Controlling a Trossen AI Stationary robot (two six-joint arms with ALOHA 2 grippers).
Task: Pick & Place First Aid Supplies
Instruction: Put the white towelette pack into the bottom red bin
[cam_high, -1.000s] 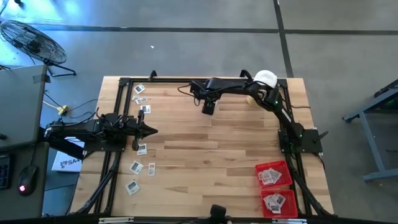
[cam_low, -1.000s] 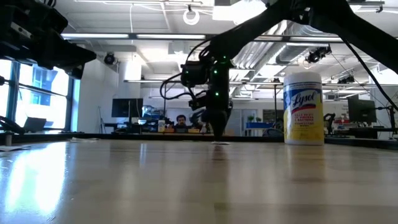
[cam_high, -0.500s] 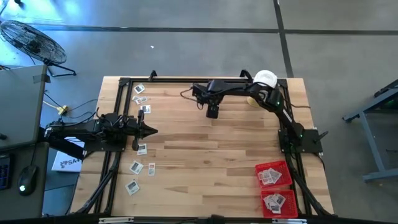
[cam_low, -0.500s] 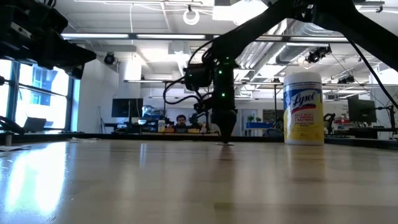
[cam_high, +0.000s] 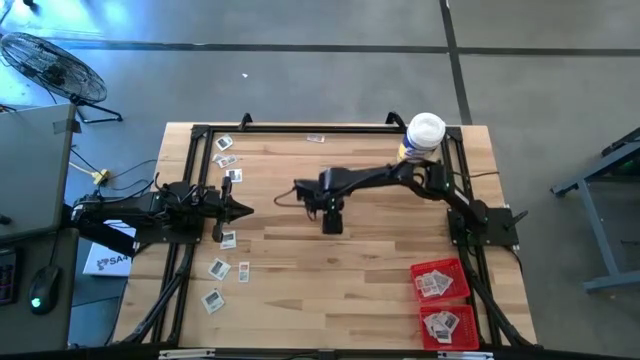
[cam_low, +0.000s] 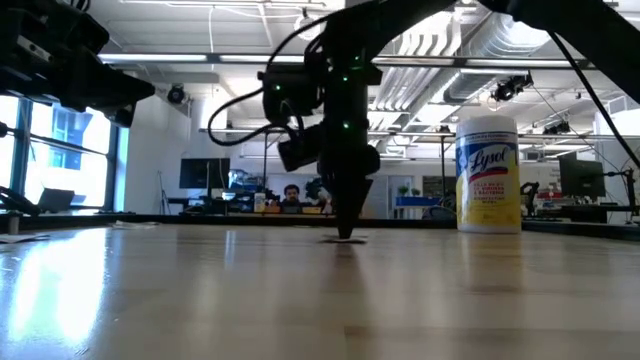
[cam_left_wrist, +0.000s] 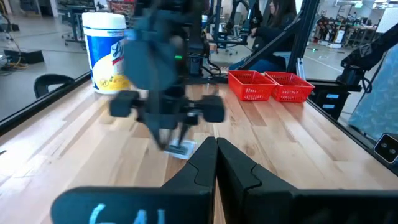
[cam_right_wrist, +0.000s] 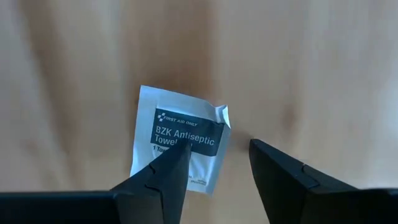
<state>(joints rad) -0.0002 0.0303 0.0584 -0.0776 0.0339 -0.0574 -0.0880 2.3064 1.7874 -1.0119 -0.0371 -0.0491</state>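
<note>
Right claw (cam_right_wrist: 214, 163) hangs spread over an antiseptic towelette packet (cam_right_wrist: 180, 138) mid-bench (cam_high: 380, 260), about 8 o'clock from the jar (cam_high: 424, 134). Looks light, floppy, flat, so pinch an edge. Left claw (cam_high: 244, 210) stays out, clenched.

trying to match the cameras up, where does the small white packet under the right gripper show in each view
High view: hidden under the right gripper, mid-table.
Low view: small white antiseptic towelette packet, a thin sliver on the wood below the gripper tips.
Left wrist view: flat on the table beneath the right gripper.
Right wrist view: centre, dark label readable, one open finger over its lower edge.
Shared landmark: yellow white-lidded wipes canister, except in the right wrist view.
</note>
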